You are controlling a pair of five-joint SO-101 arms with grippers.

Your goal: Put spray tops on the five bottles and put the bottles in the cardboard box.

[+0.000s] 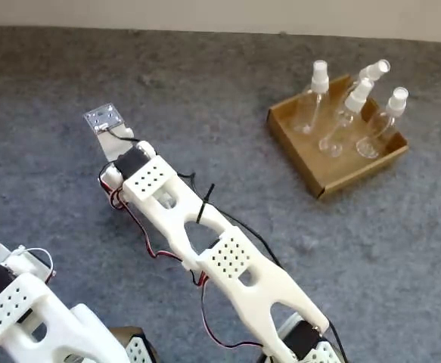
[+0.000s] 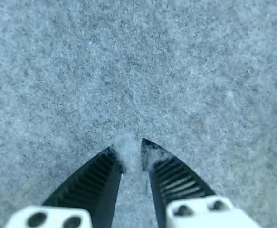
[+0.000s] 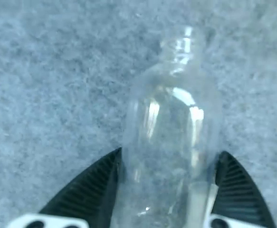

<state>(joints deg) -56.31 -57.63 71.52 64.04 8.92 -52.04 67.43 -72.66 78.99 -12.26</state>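
A clear bottle (image 3: 169, 109) with a bare neck and no spray top lies on the grey carpet between the black fingers of my right gripper (image 3: 170, 152), which is shut on its sides. In the high view that arm (image 1: 205, 234) stretches to the left of the middle, and its wrist hides the bottle. The cardboard box (image 1: 341, 181) stands at the back right with several bottles (image 1: 311, 106) in it, each wearing a white spray top. My left gripper (image 2: 132, 145) hangs over bare carpet, shut to a slim gap with nothing held.
Grey carpet (image 1: 356, 287) covers the whole table. The left arm (image 1: 16, 302) sits at the near left corner. Red and black cables (image 1: 141, 227) trail beside the right arm. Open carpet lies between the arms and the box.
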